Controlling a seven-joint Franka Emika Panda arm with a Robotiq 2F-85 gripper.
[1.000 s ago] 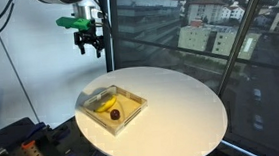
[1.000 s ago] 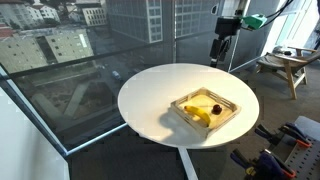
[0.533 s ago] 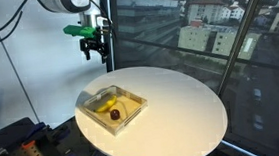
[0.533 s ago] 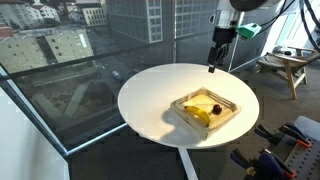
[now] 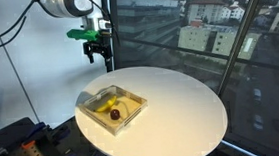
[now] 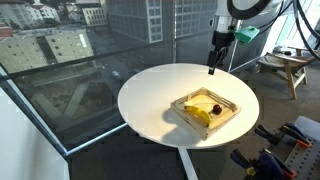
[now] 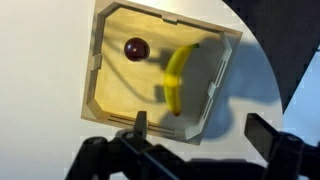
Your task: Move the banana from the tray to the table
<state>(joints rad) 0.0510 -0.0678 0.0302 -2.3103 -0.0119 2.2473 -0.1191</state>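
The jaws stand wide open and empty, hanging high in the air from the arm point(image 5: 69, 5), well apart from everything on the tabletop point(image 5: 183, 115). In the wrist view two dark fingertips point(image 7: 140, 125) show at the 6 o'clock edge of the picture, spread with a broad gap between them and nothing in it.

The banana point(image 7: 178, 80) lies inside the tray point(image 7: 90, 70), flat on its floor. In the wrist view it runs roughly from 12 to 6 o'clock in a gentle curve on the 3 o'clock half of the tray, close to that wall. A small dark red round fruit point(image 7: 135, 48) sits at about 10 o'clock from the banana, clearly apart from it.

In an exterior view the tray point(image 5: 133, 117) rests near the 9 o'clock rim of the round white tabletop, with the banana point(image 5: 107, 106) and the dark fruit point(image 5: 113, 115) inside, and the jaws hover at about 12 o'clock above it. In an exterior view the tray point(image 6: 236, 104) sits toward 4 o'clock on the tabletop point(image 6: 150, 95), the banana point(image 6: 203, 116) within it, and the jaws hang over the 1 o'clock rim.
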